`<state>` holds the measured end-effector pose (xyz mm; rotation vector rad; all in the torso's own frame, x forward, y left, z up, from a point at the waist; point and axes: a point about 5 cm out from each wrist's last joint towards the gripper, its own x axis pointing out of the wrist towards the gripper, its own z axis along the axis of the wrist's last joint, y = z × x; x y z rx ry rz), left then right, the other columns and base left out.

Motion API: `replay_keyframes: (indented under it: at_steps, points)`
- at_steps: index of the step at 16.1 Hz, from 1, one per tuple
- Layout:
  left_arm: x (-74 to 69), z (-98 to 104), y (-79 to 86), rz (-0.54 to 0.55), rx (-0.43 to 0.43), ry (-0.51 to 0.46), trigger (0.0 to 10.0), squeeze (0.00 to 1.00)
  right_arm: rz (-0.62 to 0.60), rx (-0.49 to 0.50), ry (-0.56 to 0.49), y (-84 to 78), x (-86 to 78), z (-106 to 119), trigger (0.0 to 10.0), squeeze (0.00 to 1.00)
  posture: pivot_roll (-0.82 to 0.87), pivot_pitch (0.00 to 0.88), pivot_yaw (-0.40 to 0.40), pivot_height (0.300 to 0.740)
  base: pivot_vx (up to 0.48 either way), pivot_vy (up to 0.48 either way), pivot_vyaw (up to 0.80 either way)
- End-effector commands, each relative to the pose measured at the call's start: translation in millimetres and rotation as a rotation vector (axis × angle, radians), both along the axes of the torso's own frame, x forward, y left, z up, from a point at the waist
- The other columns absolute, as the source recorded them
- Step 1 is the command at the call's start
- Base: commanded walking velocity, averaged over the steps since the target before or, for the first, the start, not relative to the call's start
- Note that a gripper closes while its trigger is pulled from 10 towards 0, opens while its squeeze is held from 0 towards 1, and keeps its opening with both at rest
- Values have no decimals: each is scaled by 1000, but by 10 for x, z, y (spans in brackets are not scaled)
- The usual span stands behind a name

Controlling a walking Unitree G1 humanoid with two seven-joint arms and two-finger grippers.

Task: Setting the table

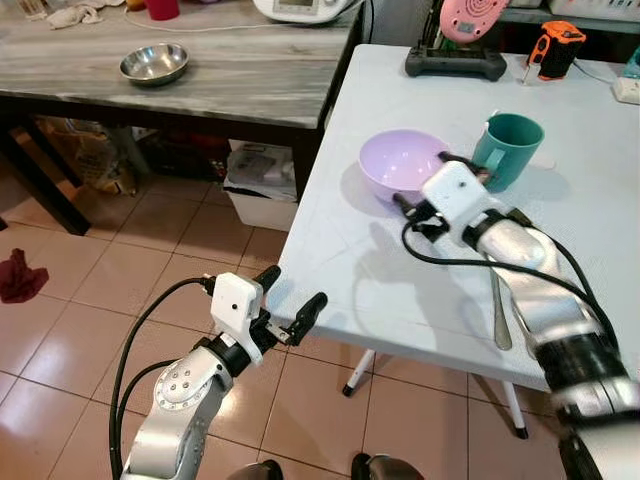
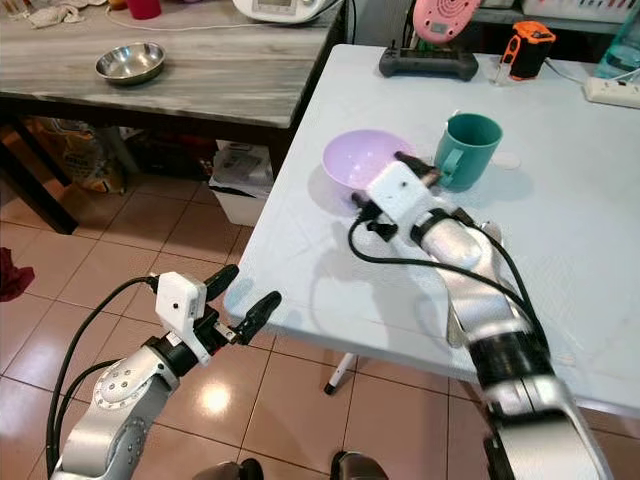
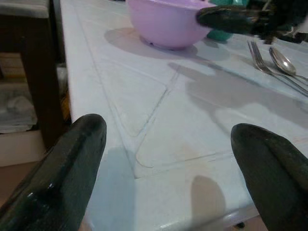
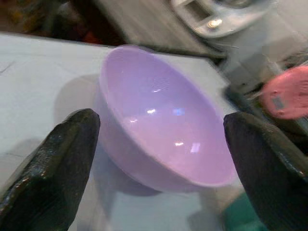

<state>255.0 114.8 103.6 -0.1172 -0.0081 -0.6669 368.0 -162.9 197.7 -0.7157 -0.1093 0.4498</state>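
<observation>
— Terracotta floor tiles run under a pale blue-white plastic table (image 1: 360, 290), with a grey wooden sideboard (image 1: 240, 80) behind it carrying a small steel bowl (image 1: 153, 64). What's laid out so far?

— A lilac plastic bowl (image 1: 400, 162) sits near the table's left edge, a teal ceramic mug (image 1: 508, 148) just beside it. A metal fork (image 3: 260, 60) and spoon (image 3: 284, 61) lie together by the right forearm, likely to form one place setting.

— And the right gripper (image 4: 159, 159)?

— It's released, fingers spread wide on either side of the bowl's near rim without touching it. I'd judge it is either lining up to take the bowl or has just let it go; I can't say which.

— The left gripper (image 1: 292, 300)?

— Also unclenched, holding nothing, hovering off the table's near edge, well apart from the dishes. It seems parked there to stay out of the way.
</observation>
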Motion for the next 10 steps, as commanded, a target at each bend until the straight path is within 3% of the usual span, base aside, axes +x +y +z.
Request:
replay_keyframes:
  at_steps: [1, 7, 9, 10]
  points:
    - [-42, 2, 12, -22, 1, 8, 10000, 0, 45, -32, 34, 57, 45, -35, 10000, 0, -161, 210, 41, 740, 0, 0, 0]
    - [-94, 10, 4, -37, 2, 14, 10000, 0, 93, -166, 30, 129, 213, -3, 10000, 0, -145, 228, 43, 740, 0, 0, 0]
    - [-101, 9, 2, -40, 4, 17, 10000, 0, 106, -213, 9, 145, 261, 55, 0, 0, -142, 226, 43, 740, 0, 0, 0]
    - [-98, 3, 5, -41, 6, 20, 10000, 0, 113, -249, -3, 147, 278, 79, 0, 0, -141, 224, 41, 740, 0, 0, 0]
